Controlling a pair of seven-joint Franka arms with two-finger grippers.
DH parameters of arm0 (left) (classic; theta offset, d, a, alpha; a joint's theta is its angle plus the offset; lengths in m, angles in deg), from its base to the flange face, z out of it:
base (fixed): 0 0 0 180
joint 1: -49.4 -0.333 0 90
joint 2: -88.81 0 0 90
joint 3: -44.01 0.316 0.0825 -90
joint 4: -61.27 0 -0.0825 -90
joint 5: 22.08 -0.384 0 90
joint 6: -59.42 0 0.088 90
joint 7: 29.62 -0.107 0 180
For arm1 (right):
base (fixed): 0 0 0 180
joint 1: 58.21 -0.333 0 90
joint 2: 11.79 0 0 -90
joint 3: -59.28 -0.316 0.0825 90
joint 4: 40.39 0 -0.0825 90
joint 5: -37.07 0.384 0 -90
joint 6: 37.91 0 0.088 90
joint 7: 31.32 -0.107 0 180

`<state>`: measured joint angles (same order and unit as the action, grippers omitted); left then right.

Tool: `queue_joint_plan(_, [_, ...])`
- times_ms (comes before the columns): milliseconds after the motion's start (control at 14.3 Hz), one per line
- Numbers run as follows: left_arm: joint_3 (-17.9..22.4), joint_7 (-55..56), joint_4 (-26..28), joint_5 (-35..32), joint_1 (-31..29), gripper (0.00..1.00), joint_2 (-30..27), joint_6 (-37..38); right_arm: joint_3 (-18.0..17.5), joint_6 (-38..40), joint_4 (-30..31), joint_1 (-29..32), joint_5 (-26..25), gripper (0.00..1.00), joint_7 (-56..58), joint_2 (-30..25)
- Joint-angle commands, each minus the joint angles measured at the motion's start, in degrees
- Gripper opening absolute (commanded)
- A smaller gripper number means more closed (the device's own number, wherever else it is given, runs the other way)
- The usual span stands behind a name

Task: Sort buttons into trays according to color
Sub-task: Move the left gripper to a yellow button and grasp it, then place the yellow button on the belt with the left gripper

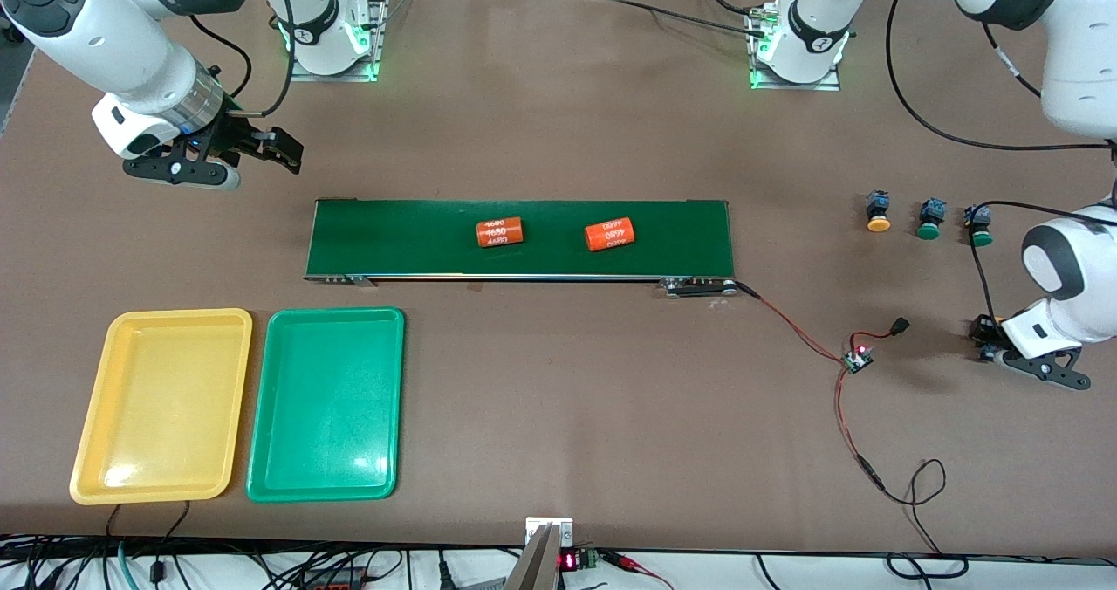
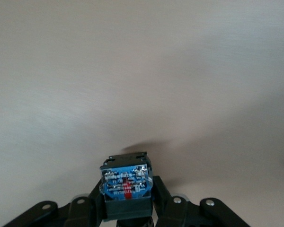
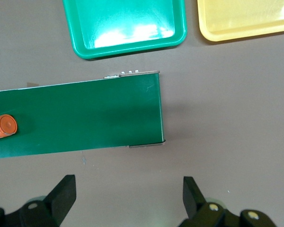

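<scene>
A: Three buttons stand in a row on the worktop (image 1: 558, 136) at the left arm's end in the front view: one yellow-capped button (image 1: 877, 212), then a green-capped button (image 1: 930, 219), then a second green-capped button (image 1: 979, 226). The left claw (image 1: 990, 341) sits low, nearer the camera than that row.

B: And the trays?

A: The yellow tray (image 1: 89, 415) and green tray (image 1: 384, 398) lie side by side at the right arm's end, nearer the camera than the conveyor belt (image 1: 393, 232), which carries two orange cylinders (image 1: 498, 232). The right claw (image 1: 253, 149) hangs over bare worktop.

B: Left wrist view?

A: The left claw (image 2: 128, 208) is closed on a fourth button (image 2: 125, 185), blue-and-black body showing; cap colour hidden.

B: Right wrist view?

A: The right claw (image 3: 128, 196) is spread wide with nothing in it, above the belt's end.
</scene>
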<state>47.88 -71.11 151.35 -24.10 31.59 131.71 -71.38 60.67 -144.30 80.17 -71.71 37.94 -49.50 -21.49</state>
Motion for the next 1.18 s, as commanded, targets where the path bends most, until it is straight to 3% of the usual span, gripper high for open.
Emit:
queue_joint_plan(0, [-4.0, 1.0, 1.1, 1.6, 0.5, 0.34, -7.3, 16.1, -0.2, 0.8, 0.1, 0.3, 0.3, 1.00, 0.2, -0.3])
queue_joint_plan(279, [-12.7, 22.1, 1.4, 1.5, 0.7, 0.34, -11.2, 27.2, -0.2, 0.8, 0.1, 0.3, 0.3, 1.00, 0.2, -0.3])
queue_joint_plan(488, [-20.4, 35.7, 2.7, 1.5, 1.4, 0.34, -12.2, 29.2, -0.2, 0.8, 0.2, 0.4, 0.2, 1.00, 0.3, -0.3])
queue_joint_plan(697, [-27.0, 48.9, 4.4, 1.6, 3.8, 0.34, -12.7, 28.9, -0.2, 0.8, 0.3, 0.4, 0.2, 1.00, 0.3, -0.4])
queue_joint_plan(906, [-30.5, 59.1, 6.3, 1.6, 8.0, 0.34, -12.7, 26.3, -0.2, 0.7, 0.4, 0.4, 0.1, 1.00, 0.4, -0.4])
queue_joint_plan(1115, [-36.3, 69.7, 15.1, 1.5, 9.2, 0.34, -13.4, 14.5, -0.2, 0.7, 0.5, 0.4, 0.1, 1.00, 0.4, -0.4])
